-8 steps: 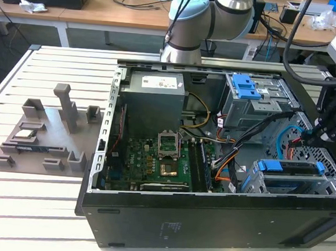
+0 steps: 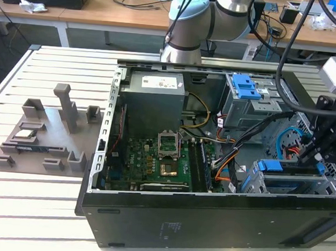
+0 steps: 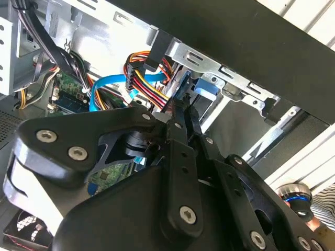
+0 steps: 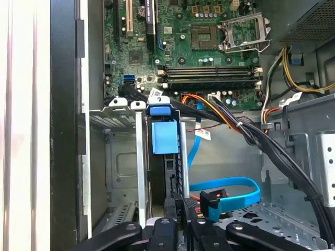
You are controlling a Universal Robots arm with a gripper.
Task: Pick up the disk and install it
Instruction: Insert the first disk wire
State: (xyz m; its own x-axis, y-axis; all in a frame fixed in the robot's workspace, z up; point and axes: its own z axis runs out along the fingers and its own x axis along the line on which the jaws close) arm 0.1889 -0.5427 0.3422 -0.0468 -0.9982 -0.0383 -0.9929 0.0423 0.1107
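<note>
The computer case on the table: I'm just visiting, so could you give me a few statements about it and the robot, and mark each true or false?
1. The computer case lies open, its motherboard exposed. True.
2. The gripper hangs over the grey fixture plate. False: in the exterior view it is at the case's end on that view's right, by the drive cage.
3. The disk, with its blue rail, stands in the drive cage. True.
4. The processor socket is closed with a cooler on it. False: its frame stands open, with no cooler.
5. A blue flat cable lies on the case floor near the cage. True.
</note>
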